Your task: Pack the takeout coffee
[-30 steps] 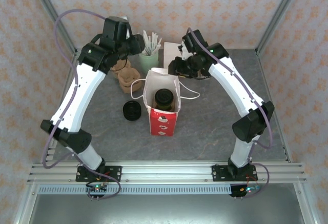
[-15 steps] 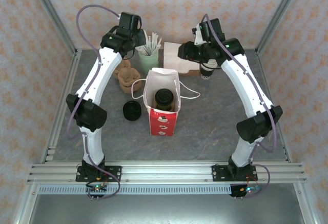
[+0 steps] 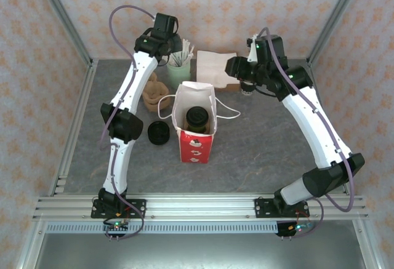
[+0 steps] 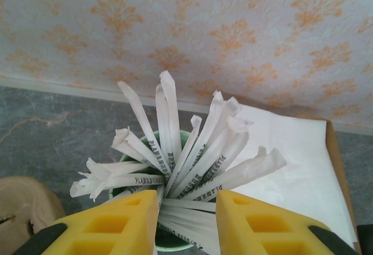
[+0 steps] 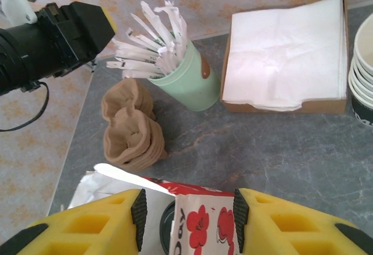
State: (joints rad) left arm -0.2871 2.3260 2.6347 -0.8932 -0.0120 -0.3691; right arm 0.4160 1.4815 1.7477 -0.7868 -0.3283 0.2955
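Table (image 3: 258, 152): grey, stone-patterned, with patterned walls on three sides.

Left arm: stretched to the far side of the table. Its gripper (image 4: 186, 214) is above the green cup, with the yellow fingers (image 4: 125, 223) apart. Some of the sticks lie in the gap between them, but no pinch on any stick is evident, so it is recorded as released.

Right arm: reaches to the far right of the table. Its gripper (image 5: 189, 208) hangs just beside the near right corner of the napkin box, up off the table, with jaws spread and nothing in them (the bag seen between its fingers lies farther off, not in the grasp).

Paper bag (image 3: 196, 149): white with a red flower print. It stands upright at mid-table with its mouth open and a cord handle looping out on each side.

Napkin box (image 3: 215, 66): a shallow brown tray of white napkins at the far edge, right of the green cup.

Brown pulp cup carriers: a nested stack left of the bag and near the green cup.

Green cup (image 5: 189, 86): upright at the far edge.

Takeout coffee (image 3: 197, 118): upright inside the bag with its black lid on.

Paper cups (image 5: 364, 74): a stack just right of the napkin box.

Black lids (image 3: 158, 133): a short stack on the table, just left of the bag.

Sticks (image 4: 192, 150): white paper-wrapped and printed, fanned out of the green cup.
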